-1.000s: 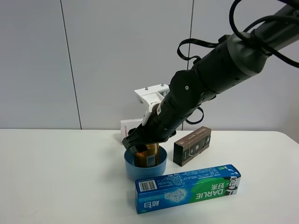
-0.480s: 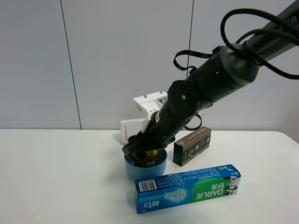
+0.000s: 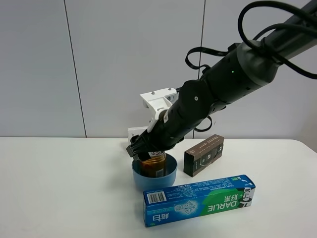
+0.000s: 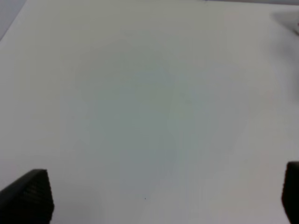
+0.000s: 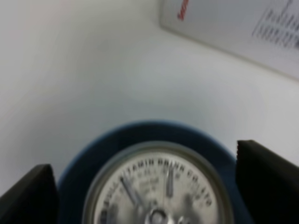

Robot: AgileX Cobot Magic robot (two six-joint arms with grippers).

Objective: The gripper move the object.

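The gold-yellow can [image 3: 154, 167] stands upright inside the blue bowl [image 3: 171, 179] on the white table. My right gripper [image 3: 146, 151] hangs just over the can's top. In the right wrist view the silver pull-tab top of the can [image 5: 159, 193] sits inside the bowl's rim [image 5: 140, 131], between the two black fingers [image 5: 30, 196]. The right gripper [image 5: 149, 184] is open, with a gap on each side of the can. My left gripper [image 4: 159, 198] is open over bare white table and is out of the exterior high view.
A dark brown box [image 3: 203, 154] stands just right of the bowl. A green and blue toothpaste carton [image 3: 199, 200] lies in front of the bowl. A white box with red print [image 3: 135, 135] stands behind it, also in the right wrist view [image 5: 233, 32].
The right arm dipped toward the bowl, then rose a little and shifted left. The can stays standing in the bowl.
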